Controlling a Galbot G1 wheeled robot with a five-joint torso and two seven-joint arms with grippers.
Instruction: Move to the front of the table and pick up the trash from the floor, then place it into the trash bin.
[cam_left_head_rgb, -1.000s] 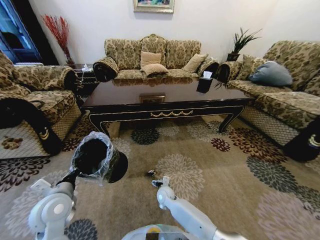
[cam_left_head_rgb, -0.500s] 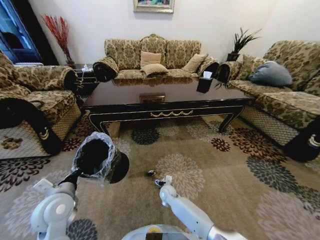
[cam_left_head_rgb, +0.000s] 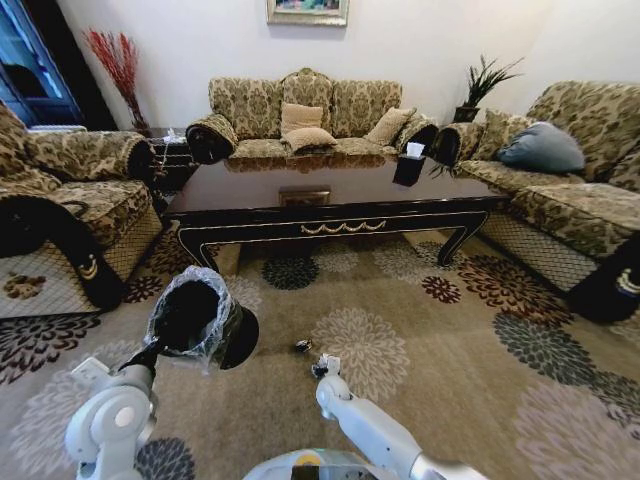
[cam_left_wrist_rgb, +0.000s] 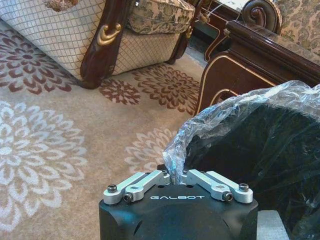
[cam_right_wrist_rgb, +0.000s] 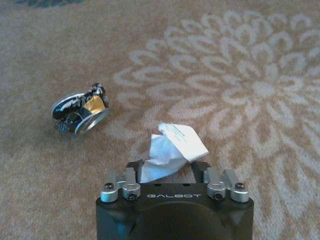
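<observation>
Below the head camera, on the patterned carpet (cam_left_head_rgb: 440, 350) in front of the bench (cam_left_head_rgb: 330, 195), I have both arms in view.

Right claw (cam_right_wrist_rgb: 172, 167): positioned low over the carpet, on a pale flower motif. Its jaws are still open but closing on the trash (cam_right_wrist_rgb: 172, 147), a crumpled white tissue that sticks out forward from between them. From the head view the same tissue appears as a small white tuft at the claw tip (cam_left_head_rgb: 326, 366). I cannot tell whether the tissue touches the carpet.

Beside the tissue, apart from it, a small dark scrap (cam_right_wrist_rgb: 80, 110) with a shiny metallic rim and a yellowish patch lies on the carpet. From the head view it sits just ahead of the right claw, toward the bench (cam_left_head_rgb: 303, 346).

Left claw (cam_left_wrist_rgb: 177, 175): raised on the robot's left side, jaws pinched on the rim of the trash bin (cam_left_head_rgb: 200, 320). The rim and its crinkly clear plastic bag (cam_left_wrist_rgb: 235, 115) pass between the fingers. The bin is held off the floor and tipped, its dark opening facing up and toward the camera.

The bin hangs left of the tissue, well apart from it. The bench stands beyond both, with a sofa (cam_left_head_rgb: 300, 115) behind it and a small black tissue box (cam_left_head_rgb: 408, 165) on its top.
</observation>
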